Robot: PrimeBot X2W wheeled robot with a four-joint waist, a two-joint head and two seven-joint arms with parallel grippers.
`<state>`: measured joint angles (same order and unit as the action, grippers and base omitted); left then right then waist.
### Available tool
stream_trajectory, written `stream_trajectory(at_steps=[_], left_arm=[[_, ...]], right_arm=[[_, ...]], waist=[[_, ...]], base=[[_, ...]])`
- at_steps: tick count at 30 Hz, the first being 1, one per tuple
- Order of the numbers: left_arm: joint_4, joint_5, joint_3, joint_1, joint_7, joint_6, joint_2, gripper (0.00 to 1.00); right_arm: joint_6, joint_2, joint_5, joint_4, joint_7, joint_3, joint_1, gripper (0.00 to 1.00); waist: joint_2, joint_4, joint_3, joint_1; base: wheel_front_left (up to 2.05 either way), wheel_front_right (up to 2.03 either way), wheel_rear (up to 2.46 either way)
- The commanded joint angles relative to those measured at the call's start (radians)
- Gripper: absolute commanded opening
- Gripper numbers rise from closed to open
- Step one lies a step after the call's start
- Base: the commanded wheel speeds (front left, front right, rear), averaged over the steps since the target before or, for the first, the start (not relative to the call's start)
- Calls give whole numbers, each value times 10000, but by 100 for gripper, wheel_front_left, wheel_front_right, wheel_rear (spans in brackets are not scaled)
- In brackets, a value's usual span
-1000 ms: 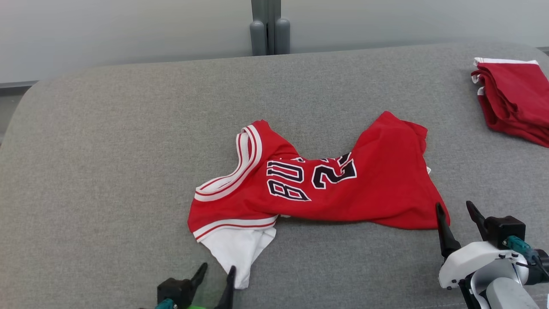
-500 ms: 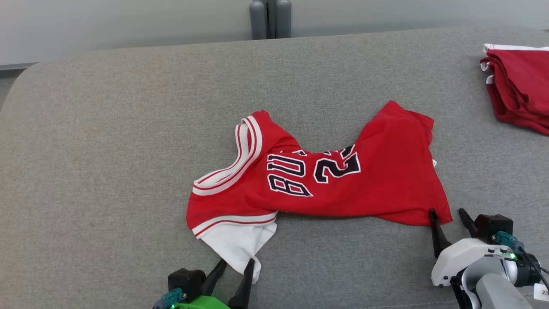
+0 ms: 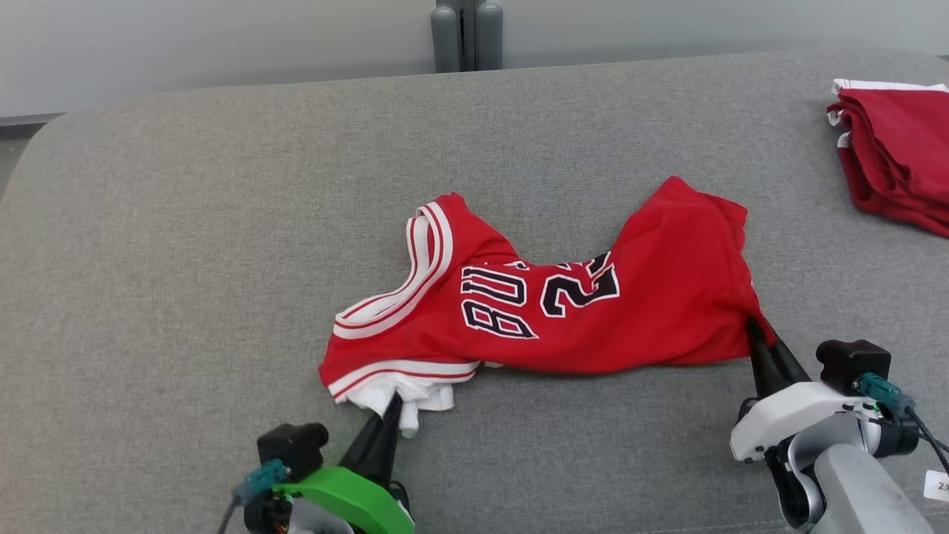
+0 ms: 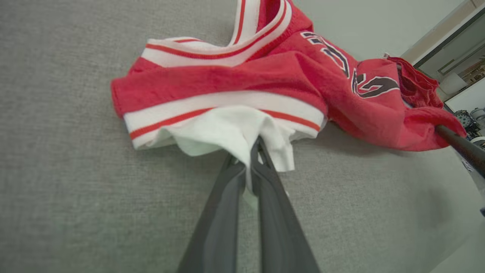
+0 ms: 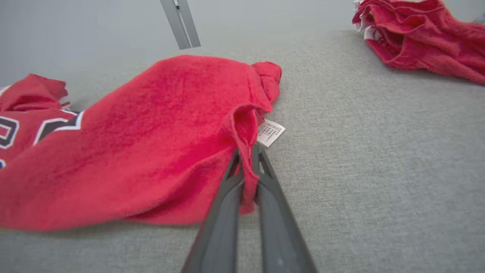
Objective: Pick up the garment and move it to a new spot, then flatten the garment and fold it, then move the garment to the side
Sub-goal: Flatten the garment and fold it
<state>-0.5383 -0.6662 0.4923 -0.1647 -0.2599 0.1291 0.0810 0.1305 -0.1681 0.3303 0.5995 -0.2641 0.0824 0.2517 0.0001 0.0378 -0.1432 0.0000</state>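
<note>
- Head view: the red shirt lies mid-frame on the gray pad, its long side running left to right. The left gripper, at the bottom of the frame, pinches its white corner. The right gripper, lower right, pinches its red edge. One arm holds each end, so I think a lift would stretch it.
- Left wrist view: the fingers are pressed together on white cloth, mid-frame.
- Right wrist view: the fingers pinch the red hem beside a small white tag.
</note>
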Motion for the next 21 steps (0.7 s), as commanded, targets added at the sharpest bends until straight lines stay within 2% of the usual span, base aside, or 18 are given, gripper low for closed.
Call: stream_trajectory(at_steps=[1, 4, 9, 15, 21], left_arm=[[232, 24, -200, -252, -52, 16, 152, 0], [793, 70, -653, -648, -57, 16, 444, 0], [1341, -62, -924, -1885, 91, 16, 999, 0], [1628, -579, -1027, -4394, 1096, 16, 1684, 0], [889, -1362, -1273, -7712, 2004, 15, 2039, 0]], right_arm=[[3, -75, 115, -285, 1, 0, -9, 0], [3, -195, 304, -940, 1, 174, 317, 0], [3, -459, 871, -1337, 1, 684, 1347, 0], [3, -782, 1889, -854, 223, 1432, 3790, 0], [3, -987, 2805, 237, 891, 1801, 7041, 0]], waist=[[-1, -37, 10, 0], [-1, -105, -26, 0], [-1, -252, -229, 0], [-1, -327, -1040, 0], [-1, -326, -2109, 0]], base=[[0, 0, 0], [0, 0, 0], [0, 0, 0], [0, 0, 0], [0, 0, 0]])
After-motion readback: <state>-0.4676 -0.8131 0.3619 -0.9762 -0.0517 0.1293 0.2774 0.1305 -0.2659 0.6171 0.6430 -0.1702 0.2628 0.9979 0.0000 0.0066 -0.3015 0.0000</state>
